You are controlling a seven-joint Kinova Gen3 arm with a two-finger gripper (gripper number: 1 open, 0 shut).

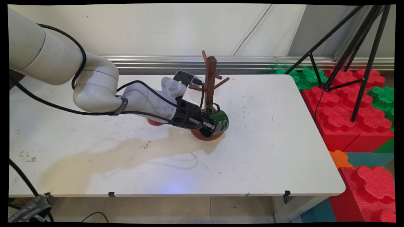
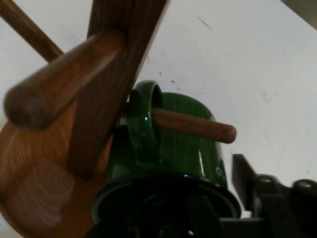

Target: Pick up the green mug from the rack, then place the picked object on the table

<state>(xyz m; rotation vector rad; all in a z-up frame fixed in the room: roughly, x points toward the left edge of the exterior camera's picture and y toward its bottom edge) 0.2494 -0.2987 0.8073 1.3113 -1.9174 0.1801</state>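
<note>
— What sort of place?
— Looks like a robot lab: white arm trailing black cables over a stained white table.
— Anything else telling?
— Black tripod beside it, standing on red and green foam blocks; plain wall behind.

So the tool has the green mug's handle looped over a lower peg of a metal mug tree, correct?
One detail is off: the mug tree is wooden, not metal. The hand view shows the green mug with its handle over a lower peg, the tool at its rim.
</note>
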